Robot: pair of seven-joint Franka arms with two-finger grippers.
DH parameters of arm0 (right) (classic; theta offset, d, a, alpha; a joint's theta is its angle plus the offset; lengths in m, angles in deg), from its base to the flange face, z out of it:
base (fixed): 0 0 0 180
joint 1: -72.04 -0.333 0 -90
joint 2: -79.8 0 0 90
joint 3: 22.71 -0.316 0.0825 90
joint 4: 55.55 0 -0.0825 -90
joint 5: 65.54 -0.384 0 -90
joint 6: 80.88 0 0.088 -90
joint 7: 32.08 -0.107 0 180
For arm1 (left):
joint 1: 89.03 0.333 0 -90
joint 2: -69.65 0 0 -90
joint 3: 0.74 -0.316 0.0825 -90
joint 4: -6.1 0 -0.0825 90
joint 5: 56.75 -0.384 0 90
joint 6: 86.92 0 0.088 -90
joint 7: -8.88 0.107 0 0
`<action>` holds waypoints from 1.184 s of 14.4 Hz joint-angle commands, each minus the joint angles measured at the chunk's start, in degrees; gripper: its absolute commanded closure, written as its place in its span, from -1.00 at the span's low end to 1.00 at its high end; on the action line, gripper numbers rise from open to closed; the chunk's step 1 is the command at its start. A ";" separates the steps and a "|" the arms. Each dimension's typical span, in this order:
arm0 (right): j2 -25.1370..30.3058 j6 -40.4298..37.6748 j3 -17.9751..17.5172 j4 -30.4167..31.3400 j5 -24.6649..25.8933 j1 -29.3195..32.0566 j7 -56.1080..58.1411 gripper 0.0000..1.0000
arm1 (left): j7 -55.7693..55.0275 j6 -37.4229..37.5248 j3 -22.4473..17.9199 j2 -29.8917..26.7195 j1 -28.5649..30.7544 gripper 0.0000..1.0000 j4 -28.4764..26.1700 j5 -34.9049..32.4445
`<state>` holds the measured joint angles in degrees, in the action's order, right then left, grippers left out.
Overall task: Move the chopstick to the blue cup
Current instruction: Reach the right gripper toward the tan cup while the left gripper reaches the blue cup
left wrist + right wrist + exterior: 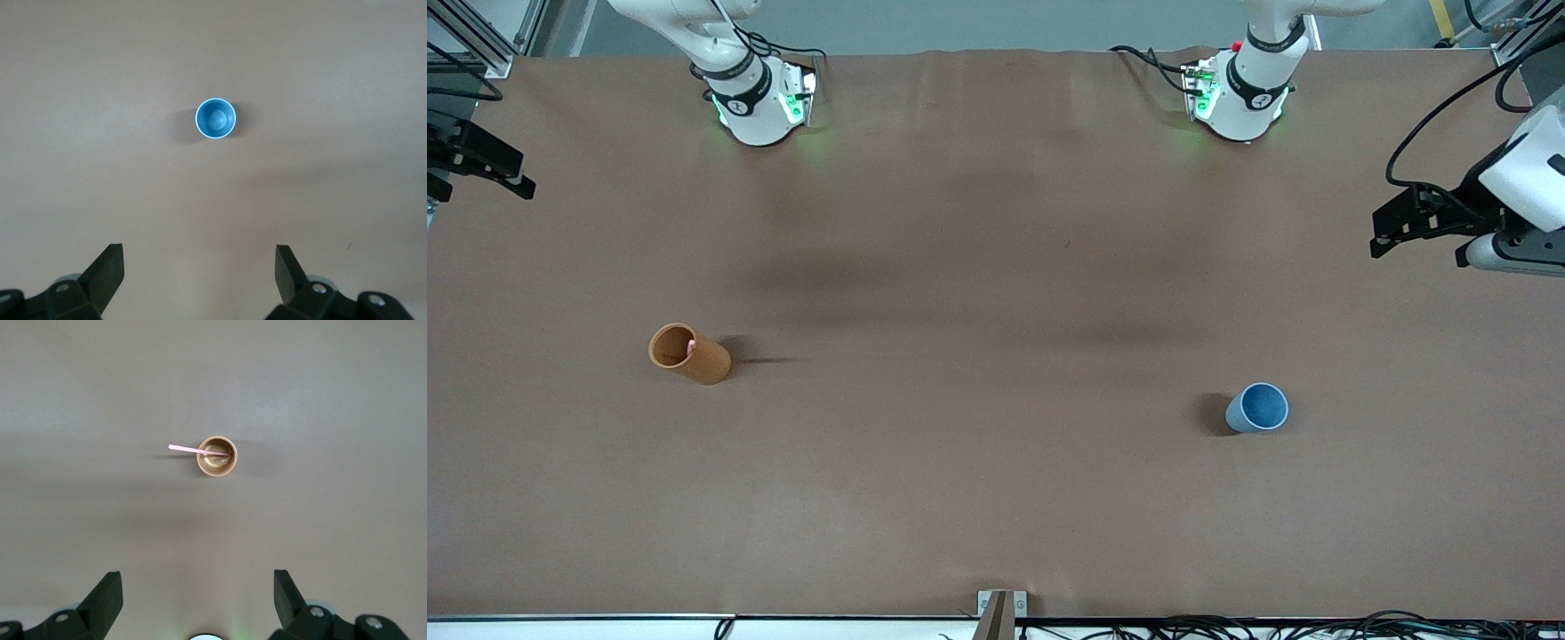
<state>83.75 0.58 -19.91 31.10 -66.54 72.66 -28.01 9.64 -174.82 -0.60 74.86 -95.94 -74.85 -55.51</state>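
Front view: the chopstick [691, 345] stands in the orange cup [689, 353], well apart from the blue cup [1257, 408]. Left wrist view: the left gripper [200, 273] hangs open over the blue cup. Right wrist view: the right gripper [198, 599] hangs open over the orange cup; pickup has not begun, and the next move likely calls for descending onto the chopstick's leaning upper end.

**No legible writing in view**

No text, label, brand name or number can be read in any of the three views. The orange-brown cup [689, 353] shows a pink spot just inside its rim in the front view, which is the chopstick, not lettering. Each robot base [758, 105] bears a small dark round emblem on its collar, but no characters can be made out there.
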 commanded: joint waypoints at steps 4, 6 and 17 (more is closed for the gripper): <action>0.35 -0.15 -0.25 0.27 -0.58 0.52 0.76 -1.00 | 0.64 0.89 0.73 -0.29 1.03 -1.00 0.62 0.69; 0.35 -0.16 -0.25 0.36 -0.58 0.52 0.68 -1.00 | 0.56 0.89 0.82 -0.20 0.94 -1.00 0.62 0.61; -2.80 7.47 -0.43 5.36 0.29 -4.65 -5.64 -0.94 | 1.88 -22.45 0.30 21.92 4.02 -1.00 -3.67 1.84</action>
<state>81.73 5.11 -20.35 33.80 -66.53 70.02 -30.37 11.20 -192.76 -0.47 92.64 -91.46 -78.25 -54.51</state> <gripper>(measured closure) 0.026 0.000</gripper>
